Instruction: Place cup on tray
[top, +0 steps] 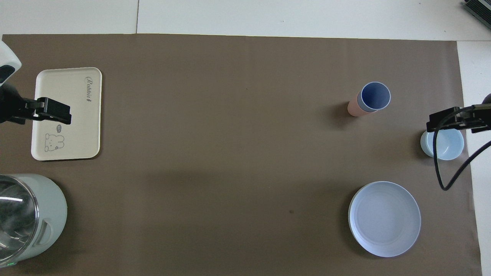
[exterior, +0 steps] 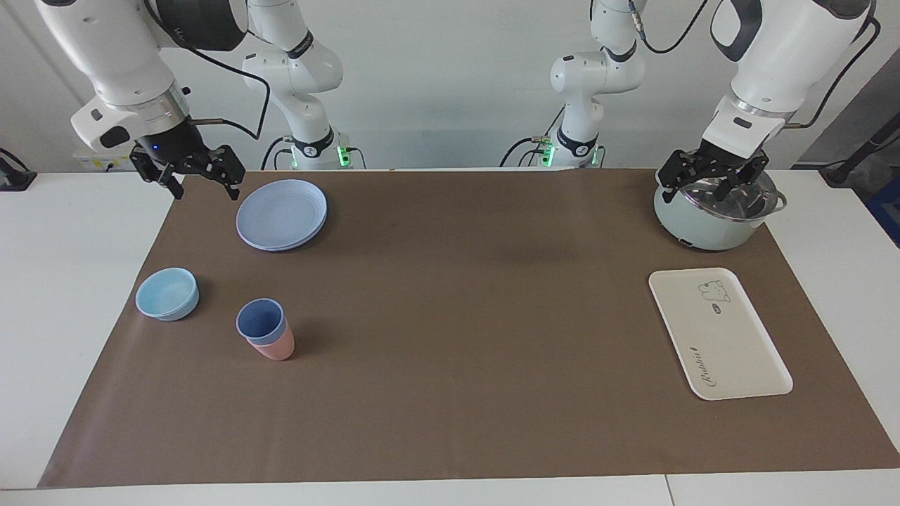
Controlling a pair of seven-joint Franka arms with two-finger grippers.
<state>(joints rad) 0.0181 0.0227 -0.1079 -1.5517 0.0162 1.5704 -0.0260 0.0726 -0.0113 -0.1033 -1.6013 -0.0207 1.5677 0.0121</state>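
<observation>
Cup nested in pink tumbler, lower left of facing view; tray at right; right gripper open, empty, should lift straight up so the tumbler stays.

A brown mat is spread over the white table. On the mat are set a cream tray, a pale green pot, a blue plate, a light-blue bowl, and a pink tumbler with a blue cup nested in it.
</observation>
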